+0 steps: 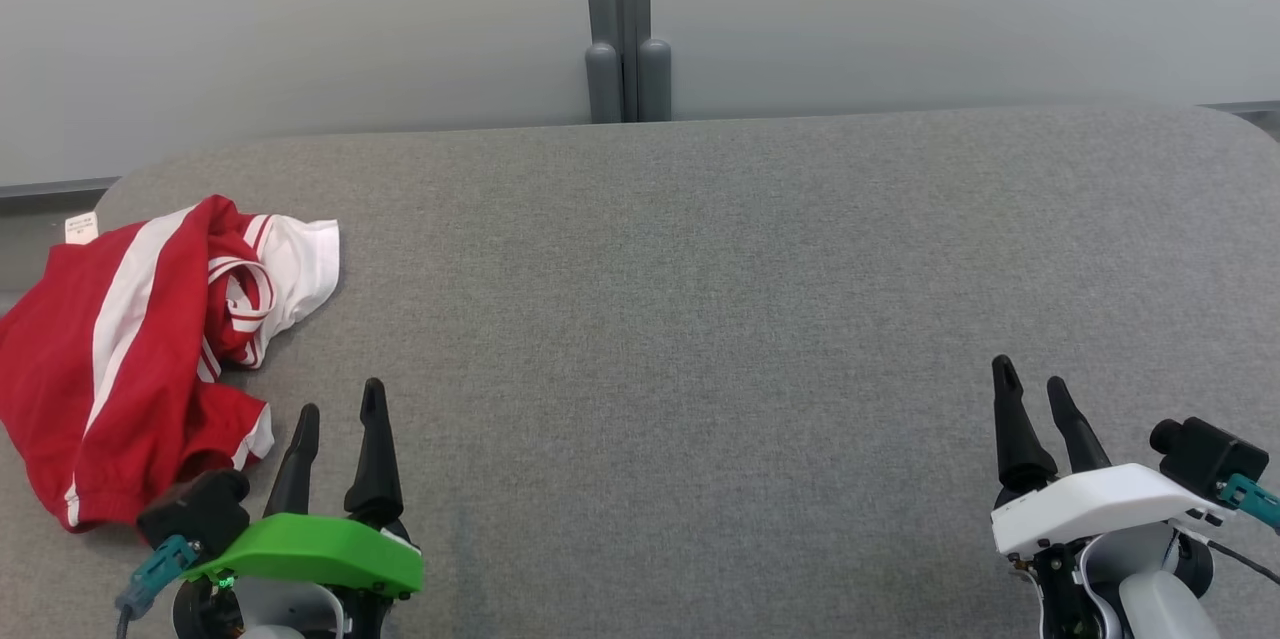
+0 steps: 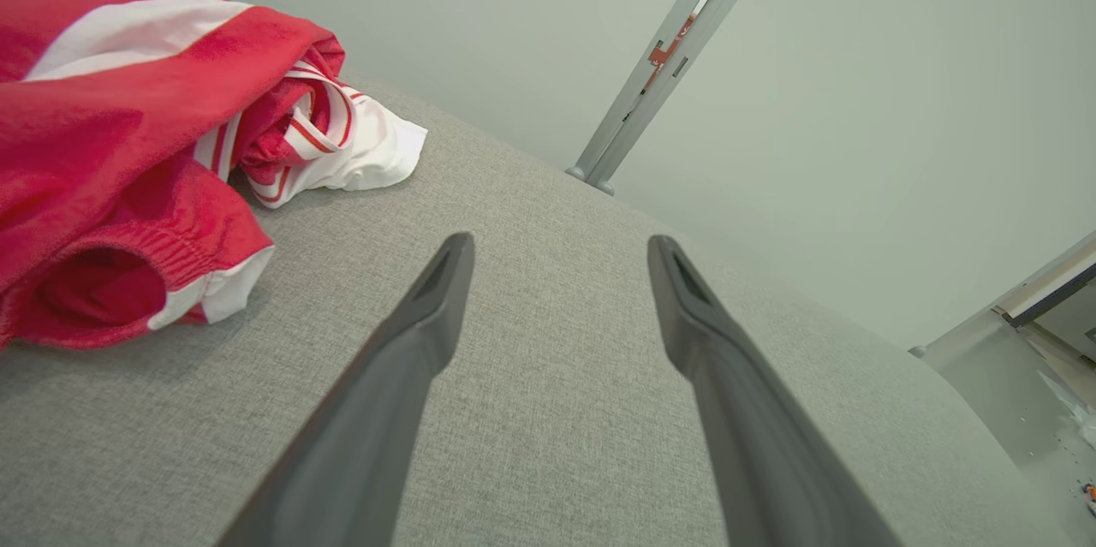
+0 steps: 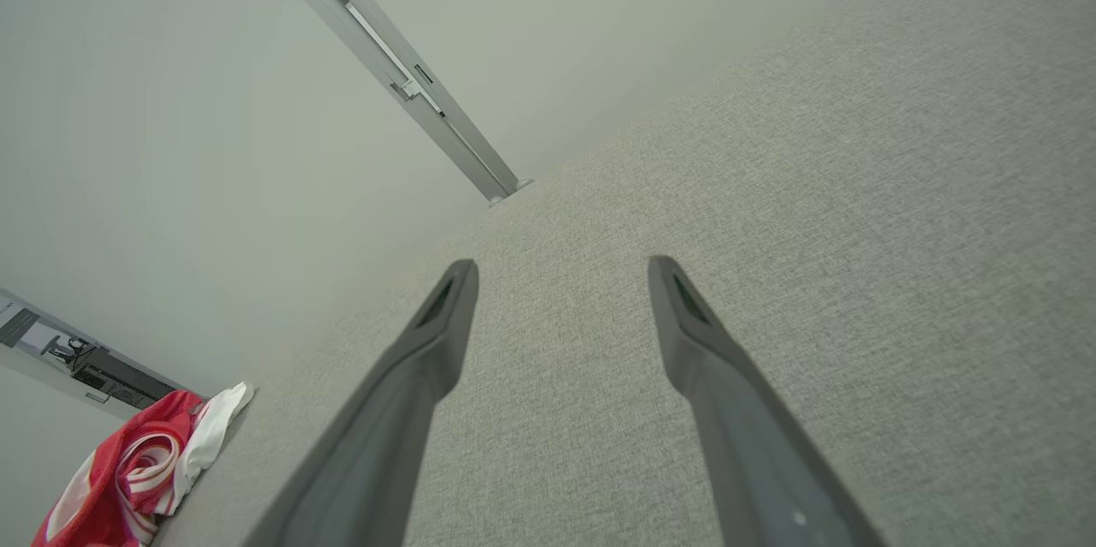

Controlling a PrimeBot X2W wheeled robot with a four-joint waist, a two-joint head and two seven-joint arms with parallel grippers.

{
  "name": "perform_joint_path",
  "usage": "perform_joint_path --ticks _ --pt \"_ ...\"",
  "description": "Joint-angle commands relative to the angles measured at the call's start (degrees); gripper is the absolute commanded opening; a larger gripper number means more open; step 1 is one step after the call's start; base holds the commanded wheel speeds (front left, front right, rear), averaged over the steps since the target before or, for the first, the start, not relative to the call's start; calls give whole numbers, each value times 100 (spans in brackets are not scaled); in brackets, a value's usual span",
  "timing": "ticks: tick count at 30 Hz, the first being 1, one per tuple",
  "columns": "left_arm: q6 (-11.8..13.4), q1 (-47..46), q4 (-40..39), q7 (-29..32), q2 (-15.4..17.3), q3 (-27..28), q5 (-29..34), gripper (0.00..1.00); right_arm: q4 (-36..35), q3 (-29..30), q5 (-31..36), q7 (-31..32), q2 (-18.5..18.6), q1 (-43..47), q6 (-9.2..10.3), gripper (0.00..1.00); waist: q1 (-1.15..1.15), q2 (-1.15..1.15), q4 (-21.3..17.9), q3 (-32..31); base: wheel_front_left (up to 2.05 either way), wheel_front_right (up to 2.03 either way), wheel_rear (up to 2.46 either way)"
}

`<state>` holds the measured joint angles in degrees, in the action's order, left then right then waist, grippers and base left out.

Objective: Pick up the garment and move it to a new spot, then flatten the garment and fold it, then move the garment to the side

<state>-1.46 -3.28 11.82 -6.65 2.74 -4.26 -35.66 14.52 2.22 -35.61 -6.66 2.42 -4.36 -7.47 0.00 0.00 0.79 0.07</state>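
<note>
Surface: grey woven-fabric tabletop (image 1: pixel 700 319) with rounded far corners
Backdrop: plain pale grey-green wall panels (image 1: pixel 300 19) behind it
Upright: grey metal post (image 1: pixel 615 9) at the tabletop's far edge, middle

We find the red-and-white garment (image 1: pixel 120 349) bunched at the left end of the worktop (image 1: pixel 700 319), its folds hiding its cut and its underside. It runs out at the left edge of the head view and of the left wrist view. A white label (image 1: pixel 80 228) just beside it carries print too small for us to read. The bottom edge cuts off the arms behind the left gripper (image 1: pixel 341 397) and the right gripper (image 1: pixel 1029 371). The grey post (image 1: pixel 620 19) behind the worktop leaves by the top edge. In the right wrist view, a far room (image 3: pixel 77 359) is too small to make out.
</note>
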Motion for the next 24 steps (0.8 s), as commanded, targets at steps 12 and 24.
perform_joint_path --ticks 12,24 --pt "116 -5 -89 -233 94 -214 903 100 11 -30 897 -232 41 -14 -2 100 0 0 26 -4 0 0 0" --pt "172 -1 -50 -399 103 -370 1556 100 12 -61 1573 -396 47 -16 -3 100 0 0 34 7 0 0 0"
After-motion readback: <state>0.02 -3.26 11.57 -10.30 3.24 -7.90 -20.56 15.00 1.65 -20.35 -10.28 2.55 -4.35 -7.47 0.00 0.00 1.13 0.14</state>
